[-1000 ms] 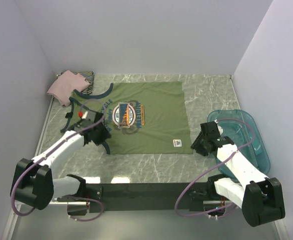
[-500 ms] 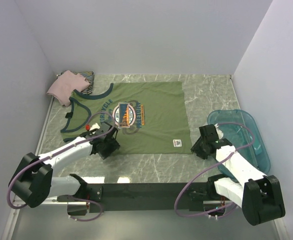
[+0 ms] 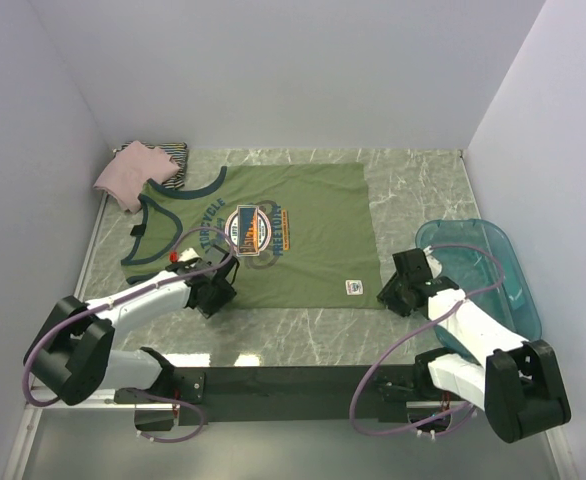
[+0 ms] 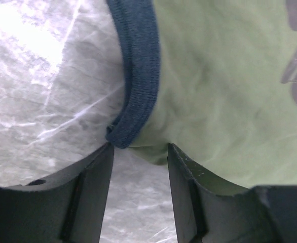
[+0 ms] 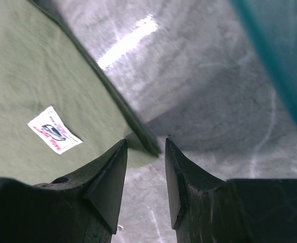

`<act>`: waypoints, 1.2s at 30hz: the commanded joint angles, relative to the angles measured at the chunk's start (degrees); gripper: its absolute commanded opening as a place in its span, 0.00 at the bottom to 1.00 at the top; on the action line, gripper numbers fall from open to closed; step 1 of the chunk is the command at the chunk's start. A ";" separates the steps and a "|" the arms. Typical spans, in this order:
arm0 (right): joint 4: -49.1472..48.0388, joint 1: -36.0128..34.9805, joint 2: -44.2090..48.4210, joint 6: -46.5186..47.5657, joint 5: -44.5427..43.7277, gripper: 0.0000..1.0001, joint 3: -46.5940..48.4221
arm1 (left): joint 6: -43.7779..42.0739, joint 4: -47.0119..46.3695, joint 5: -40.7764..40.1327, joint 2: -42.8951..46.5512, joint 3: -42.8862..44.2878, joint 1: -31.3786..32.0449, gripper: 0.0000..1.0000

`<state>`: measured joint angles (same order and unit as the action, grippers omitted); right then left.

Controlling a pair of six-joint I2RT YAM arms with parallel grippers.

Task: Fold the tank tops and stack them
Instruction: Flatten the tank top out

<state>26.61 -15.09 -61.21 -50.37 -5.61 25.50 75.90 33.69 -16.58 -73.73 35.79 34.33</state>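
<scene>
Tank tops are on the counter [image 3: 413,190]; the green one [image 3: 313,215] lies flat in the middle; its round blue and orange picture [image 3: 255,229] has words too small to read; a small white label [image 5: 53,129] sits near its bottom edge; the pink one [image 3: 128,172] is bunched against the striped one [image 3: 176,155] in the far left corner; a teal tub [image 3: 493,270] stands on the right; the left claw [image 4: 138,147] is apart at the green one's blue-trimmed corner; the right claw [image 5: 146,142] is apart at its hem corner, near the tub.
</scene>
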 commanded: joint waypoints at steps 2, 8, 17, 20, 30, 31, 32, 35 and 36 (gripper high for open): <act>-1.39 -0.99 -1.98 -1.05 -1.78 0.43 -0.89 | 1.71 1.37 -1.44 -0.45 1.12 0.13 0.52; -2.09 -1.34 -2.51 -1.05 -2.83 0.39 -1.33 | 1.97 4.10 -3.71 2.28 2.09 0.21 0.53; -1.21 -1.26 -1.72 -0.43 -3.62 0.36 -0.97 | 1.45 4.46 -4.96 2.19 1.65 0.22 0.51; -0.60 -1.34 -1.63 0.01 -2.31 0.37 -0.71 | 1.27 4.10 -4.25 -0.08 1.83 0.30 0.49; 4.15 -1.87 1.97 -1.05 -4.33 0.44 1.22 | 1.54 2.43 -4.08 -0.09 0.33 0.30 0.36; 4.41 -1.87 2.15 -1.13 -4.41 0.44 1.31 | 1.36 1.82 -4.08 -0.18 0.33 0.30 0.31; 4.94 -2.04 2.23 -1.48 -4.59 0.45 1.48 | 1.10 1.73 -3.90 -0.36 0.25 0.30 0.28; 5.82 -2.48 2.67 -2.01 -4.41 0.46 1.40 | 0.74 0.06 -3.38 0.08 -0.28 0.22 0.01; 5.99 -2.66 3.02 -2.19 -4.41 0.46 1.31 | 0.66 -0.12 -3.29 0.08 -0.37 0.21 0.01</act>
<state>29.91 -16.88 -59.55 -51.48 -8.14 25.50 76.62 35.75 -19.81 -74.00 36.23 34.35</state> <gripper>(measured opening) 0.460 0.036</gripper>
